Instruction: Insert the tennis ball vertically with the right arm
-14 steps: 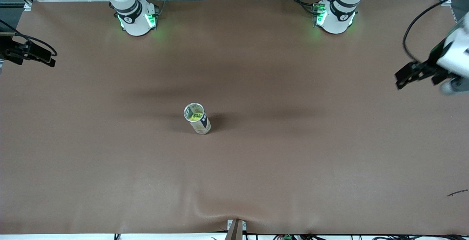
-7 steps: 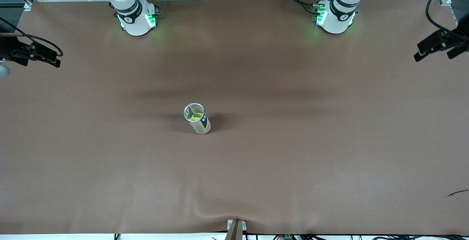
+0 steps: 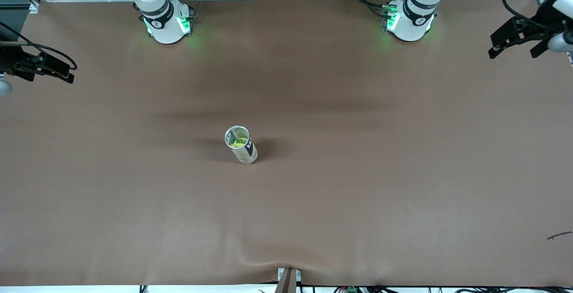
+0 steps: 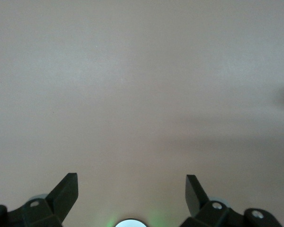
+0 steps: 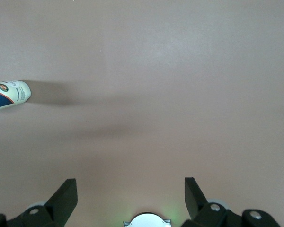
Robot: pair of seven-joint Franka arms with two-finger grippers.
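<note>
One yellow tennis ball [image 3: 241, 141] sits inside the upright clear plastic can [image 3: 241, 145] mid-table.
Farther off, right gripper [image 3: 44, 67] and left gripper [image 3: 515, 42] hover spread apart and empty at the brown table's [image 3: 358, 194] ends; judged complete, so best left untouched.

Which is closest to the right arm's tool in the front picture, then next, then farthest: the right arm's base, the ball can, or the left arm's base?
Measured from the right tool, open at the right arm's end of the table:
1. Right arm's base, at the table's top edge, closest.
2. Ball can, upright mid-table with the tennis ball inside.
3. Left arm's base, toward the left arm's end, farthest.
</note>
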